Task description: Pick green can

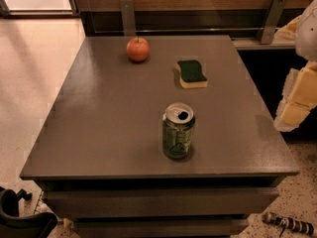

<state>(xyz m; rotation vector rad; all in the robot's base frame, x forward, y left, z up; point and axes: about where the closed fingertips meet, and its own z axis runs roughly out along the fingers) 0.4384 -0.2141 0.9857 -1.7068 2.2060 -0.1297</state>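
The green can (pixel 178 131) stands upright on the dark grey table (pixel 99 123), near the middle of its front edge. Its silver top with the opened pull-tab hole faces up, and pale markings run down its side. White and yellow segments of my arm (pixel 299 93) show at the right edge, off the table and well right of the can. A dark curved shape at the bottom left corner looks like a chair (pixel 17 214). My gripper is at the right edge, right of and higher than the can, and holds nothing that I can see.
A red apple (pixel 138 49) sits at the table's back left. A flat green-and-yellow sponge (pixel 191 74) lies behind the can at back centre. A wood wall and metal brackets (pixel 128 15) stand behind the table. A striped object (pixel 290 224) lies on the floor at bottom right.
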